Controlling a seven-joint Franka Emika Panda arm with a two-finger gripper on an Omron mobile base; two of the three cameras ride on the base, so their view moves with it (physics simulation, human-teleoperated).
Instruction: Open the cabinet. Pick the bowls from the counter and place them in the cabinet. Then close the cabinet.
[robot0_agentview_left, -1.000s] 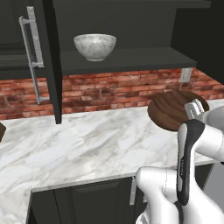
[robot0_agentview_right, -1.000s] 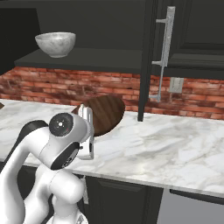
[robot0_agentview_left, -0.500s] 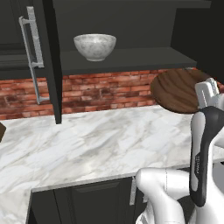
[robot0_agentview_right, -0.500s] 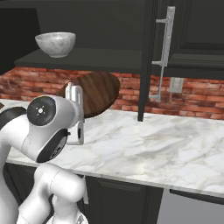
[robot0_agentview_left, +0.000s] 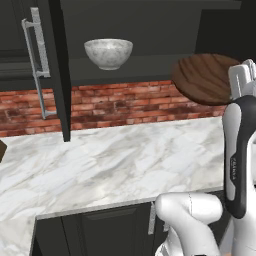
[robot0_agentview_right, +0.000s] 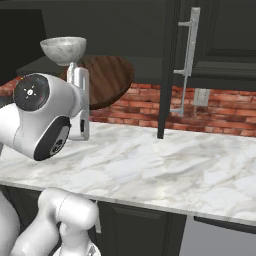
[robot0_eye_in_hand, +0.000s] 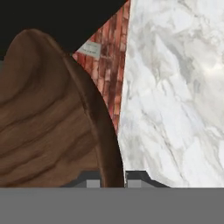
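Wooden bowl (robot0_eye_in_hand: 48, 127) clamped by its rim.
Jaws pinched on the rim, bowl tipped on edge ahead of them, high above the tabletop (robot0_agentview_left: 115, 160); marble bowl (robot0_agentview_left: 108, 53) shelved beyond.

Speckled marble bowl (robot0_agentview_left: 108, 52) on the dark cabinet shelf (robot0_agentview_left: 150, 64).

White glossy arm (robot0_agentview_right: 45, 117), dark joints.

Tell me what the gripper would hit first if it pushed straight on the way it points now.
The gripper, shut on the rim of the wooden bowl, points along the hand view towards the brick wall and the dark cabinet opening above it. The wall looks likeliest, but depth is unclear.
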